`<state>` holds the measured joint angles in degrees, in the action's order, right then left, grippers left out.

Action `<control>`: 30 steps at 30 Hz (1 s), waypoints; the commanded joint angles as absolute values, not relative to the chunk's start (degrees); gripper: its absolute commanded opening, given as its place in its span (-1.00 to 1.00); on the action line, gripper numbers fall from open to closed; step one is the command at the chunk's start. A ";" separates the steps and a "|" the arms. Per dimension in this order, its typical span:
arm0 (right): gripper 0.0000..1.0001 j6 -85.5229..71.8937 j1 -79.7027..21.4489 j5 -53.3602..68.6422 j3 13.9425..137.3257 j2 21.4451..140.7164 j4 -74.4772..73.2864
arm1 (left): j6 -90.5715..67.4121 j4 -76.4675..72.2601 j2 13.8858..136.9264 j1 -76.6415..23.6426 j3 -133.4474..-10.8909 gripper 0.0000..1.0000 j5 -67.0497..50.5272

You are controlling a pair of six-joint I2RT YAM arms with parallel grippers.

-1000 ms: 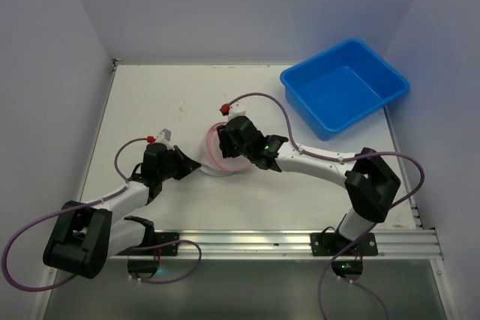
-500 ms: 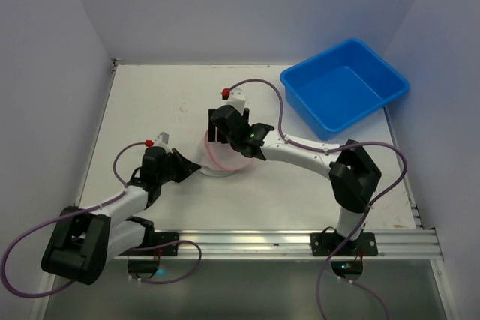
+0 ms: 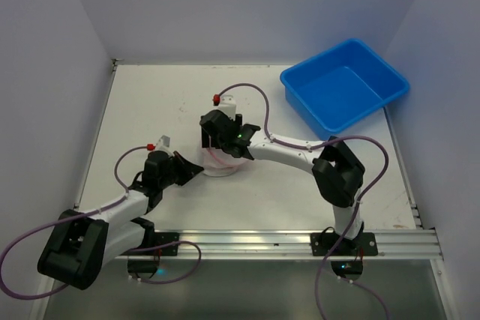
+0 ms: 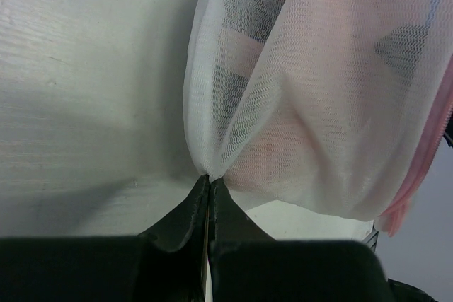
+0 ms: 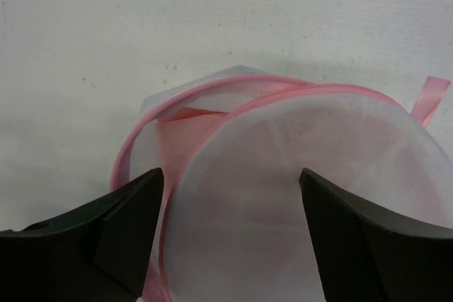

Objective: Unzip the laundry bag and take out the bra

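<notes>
Two grippers were at the laundry bag (image 3: 217, 161), which sat near the middle of the table (image 3: 150, 103), well apart from the blue tub (image 3: 345, 88) at the far right corner. The left gripper (image 4: 209, 183) was clenched on a small fold of white mesh low on the bag's side wall, on the side facing the left arm, with the fold drawn to a point between the closed tips and the bag's body bulging away beyond it. The right gripper (image 5: 228, 175) hung directly above the bag with its fingers (image 5: 127, 228) spread wide and grasping nothing, and the round lid flap (image 5: 311, 196) lay between and below them. The relation that mattered was the run of the pink zipper trim (image 5: 212, 84). It had no long axis, only a curve round the lid's rim, arching across the far side in the right wrist view. On the left of that view the lid stood off from the rim and showed pink inside, so the zip looked partly undone there. A pink ribbon tab (image 5: 429, 100) poked out at the upper right, and whether it was the zipper pull could not be told. No bra could be made out through the mesh. The right arm was the nearer to the lid and better placed to work it, with the left serving as anchor.
</notes>
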<state>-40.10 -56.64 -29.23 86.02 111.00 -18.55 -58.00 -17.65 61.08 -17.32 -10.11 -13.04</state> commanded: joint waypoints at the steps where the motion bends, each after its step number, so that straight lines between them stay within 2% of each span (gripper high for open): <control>1: 0.60 -41.92 -57.48 -30.33 87.45 111.71 -20.39 | -59.85 -21.62 61.96 -19.33 -9.76 -1.00 -10.29; 4: 0.61 -40.96 -58.27 -31.02 87.62 111.71 -21.70 | -60.47 -21.80 62.49 -19.86 -9.49 -1.00 -9.41; 7: 0.51 -40.78 -58.27 -32.34 86.67 111.36 -22.67 | -60.73 -21.62 62.58 -19.86 -9.32 -1.00 -8.79; 10: 0.24 -39.73 -58.18 -34.62 84.56 109.43 -22.50 | -60.82 -20.31 62.14 -19.95 -9.14 -1.00 -7.91; 11: 0.00 -38.94 -58.27 -35.15 84.03 108.81 -22.50 | -60.82 -19.69 62.05 -19.86 -9.05 -1.00 -7.56; 13: -0.29 -38.15 -58.10 -37.00 82.36 107.32 -22.15 | -60.82 -19.16 61.61 -19.86 -8.70 -1.00 -6.59; 14: -0.53 -37.54 -58.10 -37.70 81.57 105.49 -21.97 | -60.82 -18.81 61.70 -19.86 -8.70 -1.00 -6.33; 17: -0.81 -35.87 -58.10 -39.46 77.97 99.70 -20.83 | -60.64 -18.28 61.96 -19.78 -8.70 -1.00 -5.80; 19: -0.86 -35.07 -57.92 -40.60 74.82 96.00 -19.96 | -60.38 -18.02 62.05 -19.69 -8.88 -1.00 -5.54; 22: -0.87 -34.19 -56.17 -41.75 69.46 88.44 -19.60 | -59.94 -17.75 62.23 -19.69 -9.14 -1.00 -5.36; 25: -0.77 -33.58 -51.62 -40.70 62.53 81.68 -18.99 | -59.15 -17.58 62.49 -19.60 -9.49 -1.00 -5.62; 27: -0.55 -33.57 -47.92 -38.42 58.47 78.76 -18.55 | -58.28 -17.58 62.67 -19.60 -9.93 -1.00 -6.06; 29: -0.02 -33.66 -41.51 -34.65 53.19 75.16 -18.54 | -57.57 -17.75 62.93 -19.60 -10.46 -1.00 -6.85; 30: 0.17 -33.66 -38.61 -33.59 52.22 74.10 -18.81 | -56.79 -17.75 63.10 -19.60 -10.72 -1.00 -7.12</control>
<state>-33.85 -44.91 -35.75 56.60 76.36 -18.87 -59.72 -17.85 62.48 -19.64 -9.52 -7.49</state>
